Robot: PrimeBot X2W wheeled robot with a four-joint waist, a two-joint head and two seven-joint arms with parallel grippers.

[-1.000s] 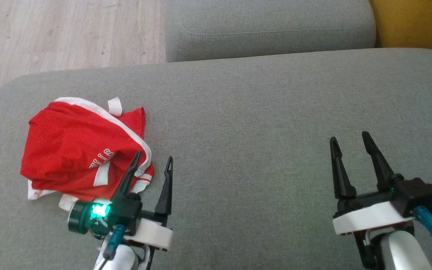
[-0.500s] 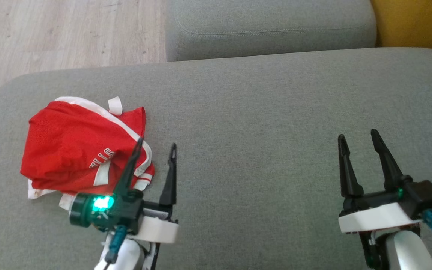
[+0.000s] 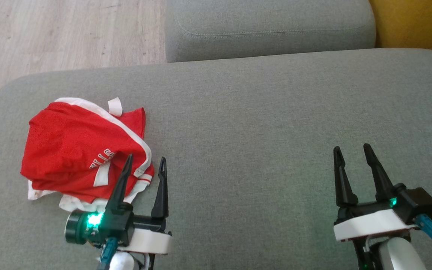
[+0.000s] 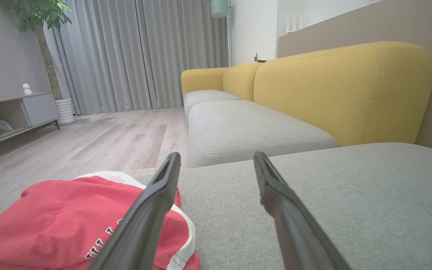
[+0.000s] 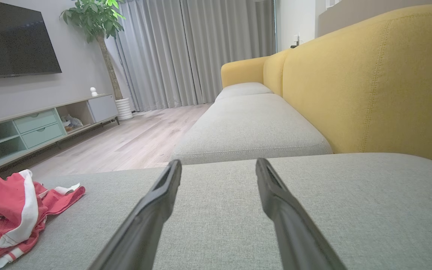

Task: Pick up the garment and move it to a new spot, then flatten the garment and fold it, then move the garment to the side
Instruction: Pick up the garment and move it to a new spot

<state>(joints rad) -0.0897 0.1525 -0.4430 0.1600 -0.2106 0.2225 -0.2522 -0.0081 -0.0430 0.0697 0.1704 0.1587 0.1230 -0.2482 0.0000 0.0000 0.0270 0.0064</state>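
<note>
Red jersey [image 3: 77,150] with white trim lies crumpled on the grey seat cushion [image 3: 257,123], at about 9 o'clock in my head view, close to the cushion's rounded corner. Left gripper [image 3: 146,157] sits at 7 o'clock, fingers spread and empty. Its left finger crosses the jersey's 5 o'clock edge, its right finger is over bare fabric just beside it. I can't tell if it's touching the cloth. Right gripper [image 3: 351,147] is at 4 o'clock, fingers also spread, holding nothing, well apart from the jersey over bare cushion. A second grey cushion [image 3: 268,30] is at 12, wood floor [image 3: 69,33] at 11, and the yellow backrest [image 3: 414,22] at 1.
</note>
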